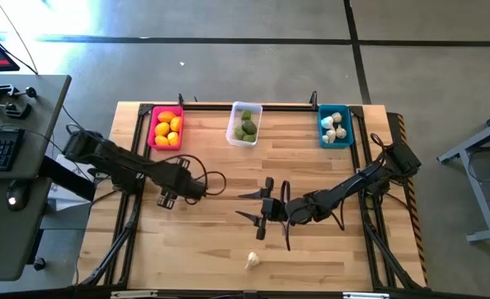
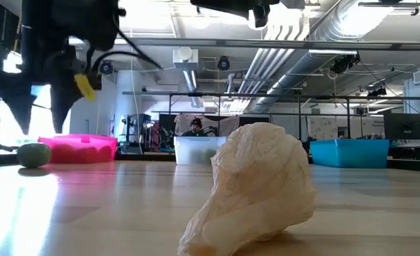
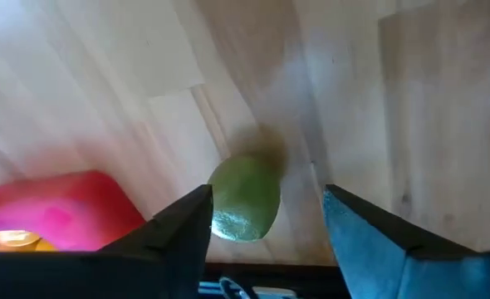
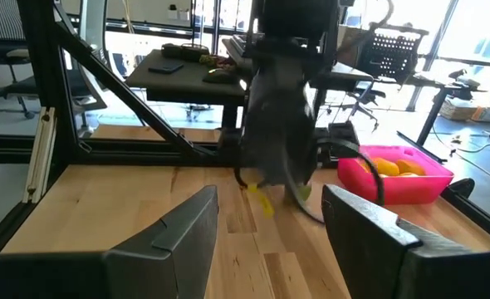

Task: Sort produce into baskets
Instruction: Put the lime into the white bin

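The left arm is reaching in from the left edge of the high view, its left gripper [image 1: 167,200] pointing down at left of centre with fingers [image 3: 178,232] spread apart. The right arm is stretching from the right side toward centre, its right gripper [image 1: 262,208] partly open.

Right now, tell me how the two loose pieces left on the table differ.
The green fruit is dull green and smooth; the garlic bulb is whitish and papery, tapering to a point. The green fruit sits below the open fingers of the left gripper; the garlic bulb lies alone near the table's front edge, and the open right gripper is clear of it. Both rest on the wooden table, outside any basket.
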